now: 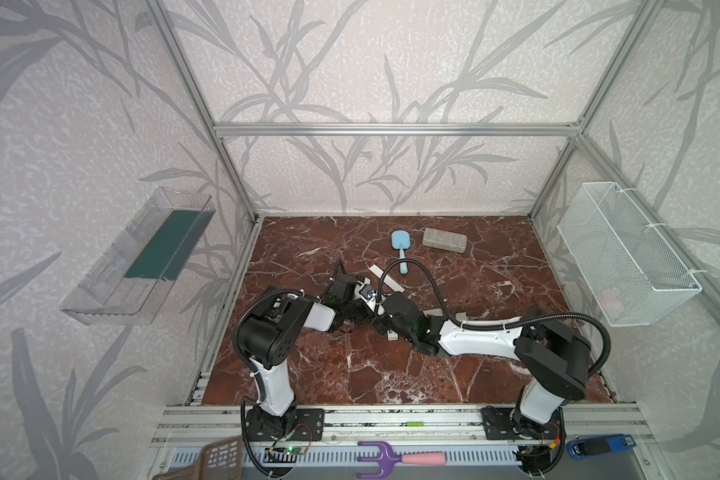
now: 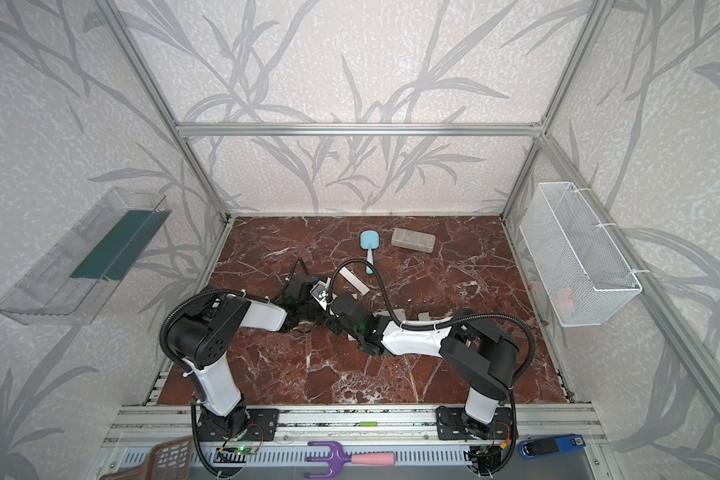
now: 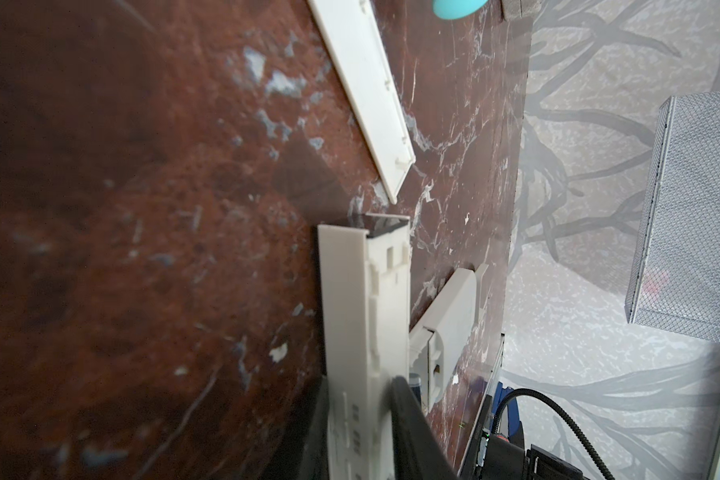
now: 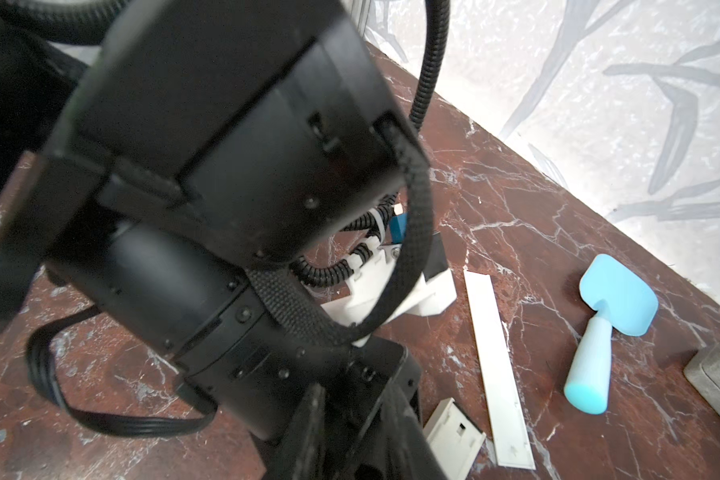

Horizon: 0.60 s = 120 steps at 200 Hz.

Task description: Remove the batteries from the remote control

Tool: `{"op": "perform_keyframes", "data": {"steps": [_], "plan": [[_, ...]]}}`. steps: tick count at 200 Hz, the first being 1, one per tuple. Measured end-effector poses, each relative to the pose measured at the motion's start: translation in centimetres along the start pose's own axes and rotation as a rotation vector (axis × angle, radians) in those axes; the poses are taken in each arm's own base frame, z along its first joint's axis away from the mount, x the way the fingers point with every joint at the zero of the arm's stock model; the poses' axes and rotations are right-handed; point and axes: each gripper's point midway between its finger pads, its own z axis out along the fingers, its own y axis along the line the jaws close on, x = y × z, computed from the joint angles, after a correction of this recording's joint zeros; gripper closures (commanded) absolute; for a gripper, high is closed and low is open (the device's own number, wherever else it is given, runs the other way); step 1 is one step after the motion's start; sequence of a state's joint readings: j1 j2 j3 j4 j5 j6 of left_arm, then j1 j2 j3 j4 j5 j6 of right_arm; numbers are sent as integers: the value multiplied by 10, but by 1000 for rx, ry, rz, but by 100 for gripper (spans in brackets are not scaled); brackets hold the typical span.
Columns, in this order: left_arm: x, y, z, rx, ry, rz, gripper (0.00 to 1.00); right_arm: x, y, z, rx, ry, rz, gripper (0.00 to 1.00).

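A: Where are the grippers in both top views?
B: Hidden. The left arm (image 1: 308, 316) and right arm (image 1: 474, 336) meet just beside the white strip (image 1: 387, 281) and cover them.
A: The remote (image 3: 362, 316)?
B: One end runs off the left wrist view between the left gripper's (image 3: 360, 386) fingers (image 3: 408, 424); batteries can't be made out.
A: Right gripper (image 4: 358, 436)?
B: Blurred, cut by the picture's edge near the strip.

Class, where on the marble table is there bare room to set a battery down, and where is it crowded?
Free: the marble table along the front rail; the right side between grey block and mesh basket; the back-left corner left of the blue spatula. Crowded: the middle, around the remote control and white cover strip.
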<state>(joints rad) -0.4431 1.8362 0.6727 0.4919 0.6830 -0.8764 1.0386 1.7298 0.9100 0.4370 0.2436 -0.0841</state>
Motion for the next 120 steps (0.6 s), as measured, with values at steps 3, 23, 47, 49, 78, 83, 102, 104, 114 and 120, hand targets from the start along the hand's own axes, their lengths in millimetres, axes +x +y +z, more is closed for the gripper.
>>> {"op": "perform_keyframes", "data": {"steps": [3, 23, 47, 49, 78, 83, 102, 104, 114, 120], "plan": [[0, 0, 0, -1, 1, 1, 73, 0, 0, 0, 0, 0, 0, 100], [0, 0, 1, -9, 9, 7, 74, 0, -1, 0, 8, 1, 0, 100], [-1, -1, 1, -18, 17, 15, 74, 0, -3, 0, 18, 1, -8, 100], [-1, -1, 1, -18, 18, 16, 74, 0, -3, 0, 19, 1, -9, 100], [-1, -1, 2, -22, 23, 23, 75, -1, -2, -1, 27, 6, -36, 100], [-1, -1, 2, -22, 23, 25, 75, -1, -2, -1, 30, 8, -43, 100], [-1, -2, 2, -21, 24, 30, 76, 0, -1, -1, 38, 14, -62, 100], [-1, -1, 2, -21, 24, 29, 75, -1, -1, -1, 38, 14, -63, 100], [-1, -2, 2, -20, 25, 31, 76, -1, -1, -1, 43, 15, -71, 100], [-1, -2, 2, -19, 27, 32, 75, -1, -1, -1, 44, 17, -76, 100]]}}
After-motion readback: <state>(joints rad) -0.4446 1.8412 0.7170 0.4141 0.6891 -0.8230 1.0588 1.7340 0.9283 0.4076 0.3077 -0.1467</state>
